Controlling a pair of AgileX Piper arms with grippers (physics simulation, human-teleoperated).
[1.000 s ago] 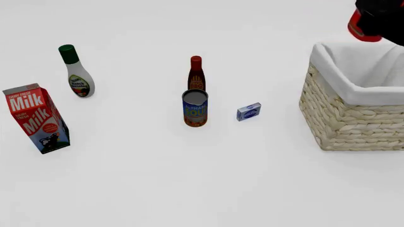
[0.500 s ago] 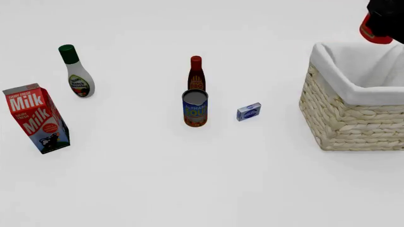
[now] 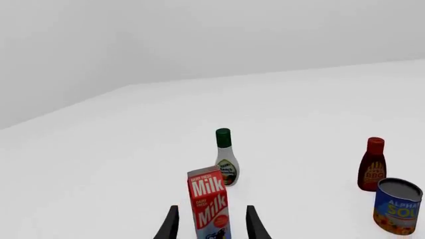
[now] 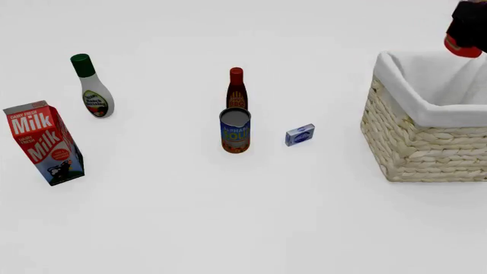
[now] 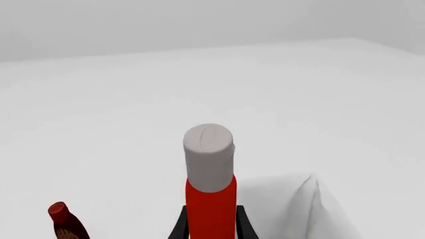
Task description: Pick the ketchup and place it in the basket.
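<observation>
The ketchup point(image 5: 210, 199), an orange-red bottle with a pale grey cap, stands upright between the fingers of my right gripper point(image 5: 211, 228), which is shut on it. In the front view only its red bottom end point(image 4: 461, 48) shows under the dark right gripper point(image 4: 471, 23), hanging above the far rim of the basket point(image 4: 426, 148) at the right edge. The basket's white lining point(image 5: 299, 209) lies just beyond the bottle. My left gripper point(image 3: 211, 226) is open, out of the front view, with the milk carton point(image 3: 210, 206) standing in line with its gap.
On the table stand a milk carton point(image 4: 44, 142) at left, a green-capped white bottle point(image 4: 93, 87), a dark brown-red bottle point(image 4: 236, 88) with a soup can point(image 4: 235, 130) in front, and a small blue box point(image 4: 300, 135).
My right gripper has carried the ketchup to the right, farther over the basket and partly out of the front view. Nothing on the table has moved.
</observation>
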